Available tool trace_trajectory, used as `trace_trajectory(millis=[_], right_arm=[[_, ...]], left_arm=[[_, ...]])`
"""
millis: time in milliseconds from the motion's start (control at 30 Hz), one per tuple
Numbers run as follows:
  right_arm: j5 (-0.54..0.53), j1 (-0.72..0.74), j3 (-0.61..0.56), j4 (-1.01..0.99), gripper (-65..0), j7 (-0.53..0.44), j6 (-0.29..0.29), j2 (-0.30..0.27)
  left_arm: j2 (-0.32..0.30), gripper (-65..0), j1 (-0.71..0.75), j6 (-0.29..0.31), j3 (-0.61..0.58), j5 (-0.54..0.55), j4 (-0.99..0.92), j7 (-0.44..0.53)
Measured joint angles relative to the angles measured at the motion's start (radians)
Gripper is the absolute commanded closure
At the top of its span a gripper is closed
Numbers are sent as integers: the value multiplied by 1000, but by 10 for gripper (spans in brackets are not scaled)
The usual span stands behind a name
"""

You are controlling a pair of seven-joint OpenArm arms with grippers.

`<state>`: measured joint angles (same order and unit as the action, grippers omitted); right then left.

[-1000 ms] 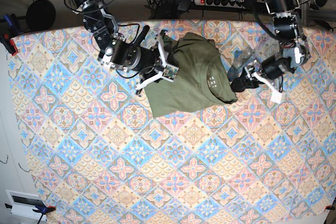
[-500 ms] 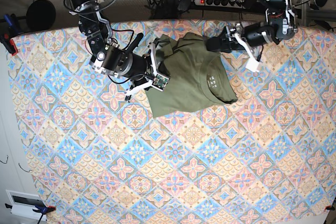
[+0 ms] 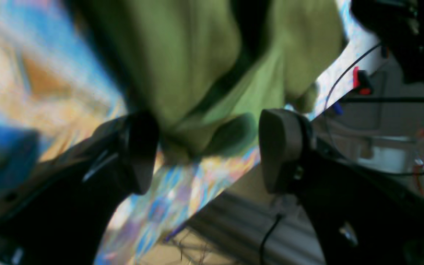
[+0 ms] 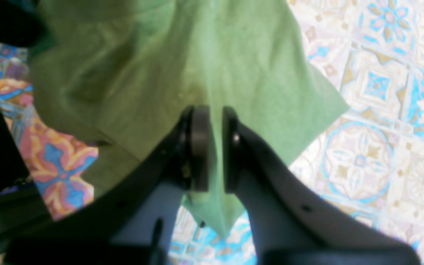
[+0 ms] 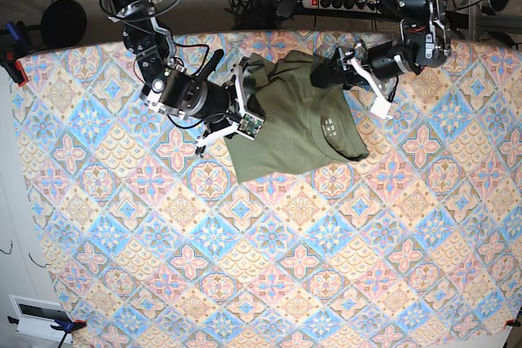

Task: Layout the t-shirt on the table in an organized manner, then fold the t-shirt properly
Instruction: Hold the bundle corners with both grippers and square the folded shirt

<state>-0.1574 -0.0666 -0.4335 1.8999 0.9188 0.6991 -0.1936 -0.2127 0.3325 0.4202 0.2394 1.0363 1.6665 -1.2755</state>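
Olive-green fabric is seen bunched and partly folded: the t-shirt (image 5: 298,120) lies crumpled near the far edge of the table (image 5: 269,266), its neck opening turned toward the right side of the view, with small pale label print inside. A fold at its edge is pinched between the nearly closed jaws of the right gripper (image 4: 212,147). The left gripper (image 3: 204,151) is held wide apart just beside the opposite rumpled edge, with nothing gripped.

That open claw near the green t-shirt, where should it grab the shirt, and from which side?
Probably the bunched upper corner of the t-shirt, coming in from the shirt's free side. The left end effector is open there, that edge is raised into folds, and the right end effector already pinches the opposite edge.
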Motion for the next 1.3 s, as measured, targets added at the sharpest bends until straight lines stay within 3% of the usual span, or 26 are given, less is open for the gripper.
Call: trace_trajectory(millis=[233,300,400,433,600,767,933,1300], right_arm=[[0,0,0,0,-55,-2,0,-3],[0,0,0,0,-55,-2,0,-3],[0,0,0,0,-55,-2,0,-4],[0,0,0,0,-55,-2,0,-4],[0,0,0,0,-55,-2,0,-3],[0,0,0,0,-55,-2,0,-5],[0,-3,-11,0,-56,2,0,-4],[-3,-16,-216,-4,-56,-8,-4,-4]], left_arm=[[18,-393,0,-1,6,-39,0,-6],[32,-287,-1,0,2,-32,0,-5],[43,-50,-10,0,6,-43,0,-12],[46,0,-18,-3,7,-42,0,-10],[40,0,-32,0,50,-27,0,-9],[-10,0,-27,3,145,-27,0,-14],[-42,0,-18,3,153,-28,1,-15],[-40,0,-66,4,149,-34,-110,-14]])
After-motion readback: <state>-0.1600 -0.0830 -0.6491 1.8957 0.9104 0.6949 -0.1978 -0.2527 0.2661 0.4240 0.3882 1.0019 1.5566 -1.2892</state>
